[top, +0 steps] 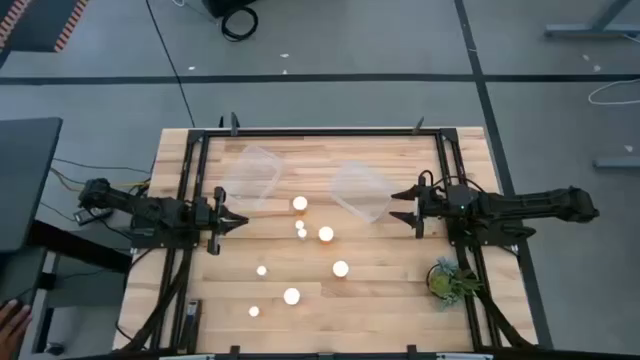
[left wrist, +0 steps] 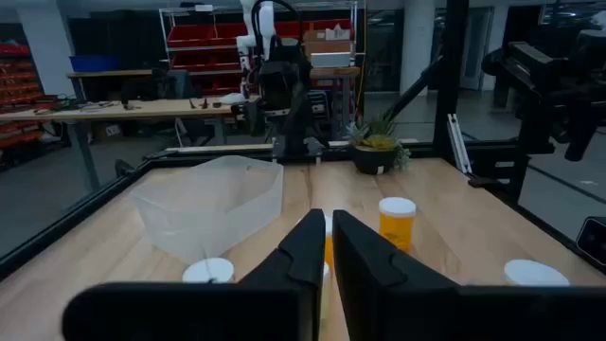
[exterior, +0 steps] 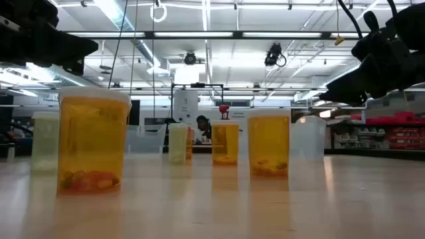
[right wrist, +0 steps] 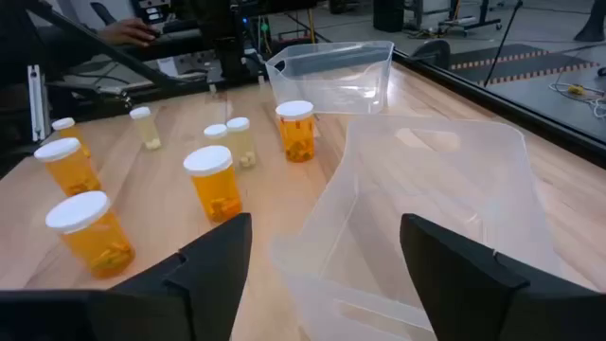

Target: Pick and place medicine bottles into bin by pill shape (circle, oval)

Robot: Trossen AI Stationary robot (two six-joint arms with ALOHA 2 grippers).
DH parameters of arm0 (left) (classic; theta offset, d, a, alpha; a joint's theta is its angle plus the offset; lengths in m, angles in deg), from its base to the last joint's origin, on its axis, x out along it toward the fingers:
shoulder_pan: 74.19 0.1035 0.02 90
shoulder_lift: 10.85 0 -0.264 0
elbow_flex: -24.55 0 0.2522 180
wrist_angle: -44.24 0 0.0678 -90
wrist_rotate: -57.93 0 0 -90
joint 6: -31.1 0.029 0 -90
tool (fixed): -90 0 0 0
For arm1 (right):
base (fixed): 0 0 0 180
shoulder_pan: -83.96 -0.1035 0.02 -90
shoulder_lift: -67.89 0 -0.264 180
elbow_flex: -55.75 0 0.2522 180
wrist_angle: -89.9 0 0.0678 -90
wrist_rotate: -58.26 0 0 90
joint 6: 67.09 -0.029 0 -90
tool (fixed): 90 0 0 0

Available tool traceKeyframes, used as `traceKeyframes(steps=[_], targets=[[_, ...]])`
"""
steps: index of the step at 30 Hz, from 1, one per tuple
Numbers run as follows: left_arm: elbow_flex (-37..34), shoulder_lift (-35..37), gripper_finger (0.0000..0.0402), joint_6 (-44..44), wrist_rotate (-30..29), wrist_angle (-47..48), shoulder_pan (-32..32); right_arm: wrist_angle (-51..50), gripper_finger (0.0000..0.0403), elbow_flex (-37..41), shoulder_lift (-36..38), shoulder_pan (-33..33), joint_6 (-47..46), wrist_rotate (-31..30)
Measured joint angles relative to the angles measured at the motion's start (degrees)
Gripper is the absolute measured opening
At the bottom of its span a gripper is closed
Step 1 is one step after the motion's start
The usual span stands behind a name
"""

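High view, left to right: the left gripper (top: 238,221) hovers at the table's (top: 390,300) left side with its fingers (left wrist: 303,260) drawn narrow, almost touching, holding nothing. Just beside its tips lies the left clear bin (top: 250,175); the medicine bottles (top: 300,204) stand scattered across the middle of the table, between the two grippers and apart from both. The nearest bottle sits ahead of the left fingertips, untouched. The right clear bin (top: 361,190) rests just in front of the right gripper (top: 402,207), whose fingers (right wrist: 213,256) are spread wide and empty, the bin straight ahead between them. A potted plant (top: 447,279) stands near the right arm.
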Motion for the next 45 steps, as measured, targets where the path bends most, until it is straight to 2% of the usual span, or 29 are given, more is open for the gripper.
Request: traceKeyframes(steps=[45], targets=[[0.0, 0.0, 0.0026, 0.0, 0.0, 0.0, 0.0, 0.0, 0.0276, 0.0, 0.0, 0.0, 0.0, 0.0]])
